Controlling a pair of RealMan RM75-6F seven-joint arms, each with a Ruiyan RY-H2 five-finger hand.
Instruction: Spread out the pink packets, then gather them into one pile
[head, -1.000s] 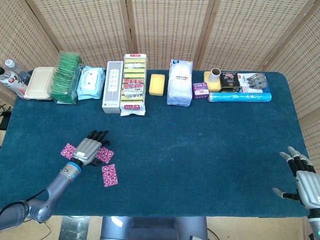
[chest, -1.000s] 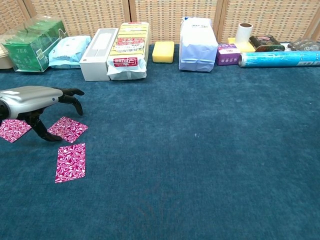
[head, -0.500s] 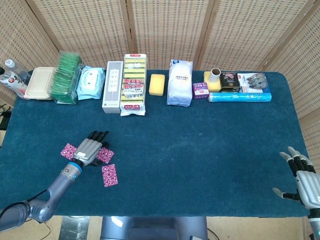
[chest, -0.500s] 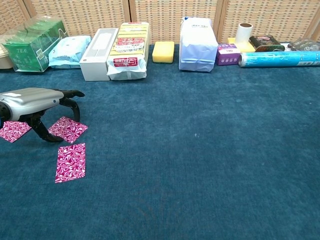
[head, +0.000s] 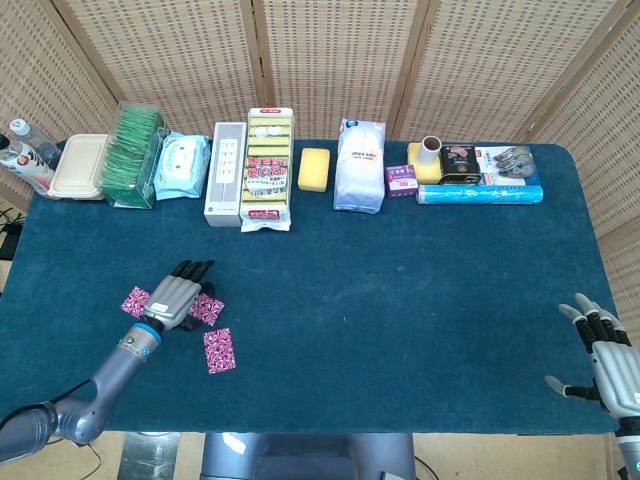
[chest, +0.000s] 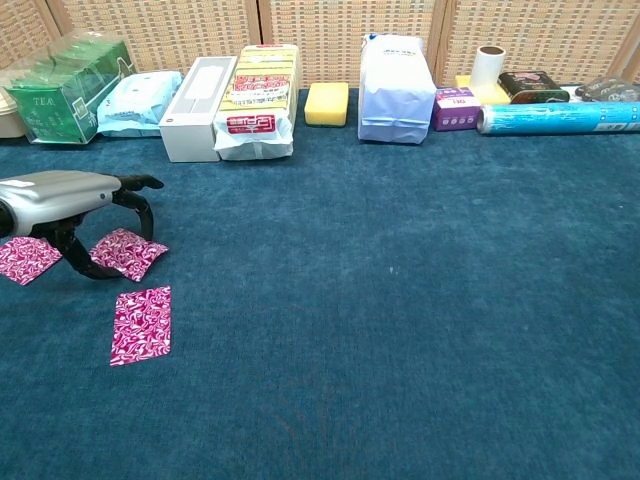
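Observation:
Three pink patterned packets lie on the blue cloth at the front left. My left hand (head: 178, 298) (chest: 62, 198) arches over the middle packet (head: 208, 309) (chest: 126, 253), its thumb and curled fingers closing on the packet's edges, and the packet's left part is hidden under the palm. A second packet (head: 134, 301) (chest: 25, 258) lies flat just left of the hand. The third packet (head: 219, 350) (chest: 141, 323) lies flat nearer the front edge, untouched. My right hand (head: 610, 358) hovers at the front right corner with its fingers spread and nothing in it.
A row of goods lines the back edge: a green tea box (chest: 65, 90), a wipes pack (chest: 140, 102), a white box (chest: 195, 95), a sponge (chest: 326, 103), a white bag (chest: 396, 90) and a blue roll (chest: 560, 117). The table's front edge (head: 300, 432) is close to the packets.
My left hand's fingers have curled in tighter and the middle packet has slid a little to the left under them. The other two packets and my right hand have not moved.

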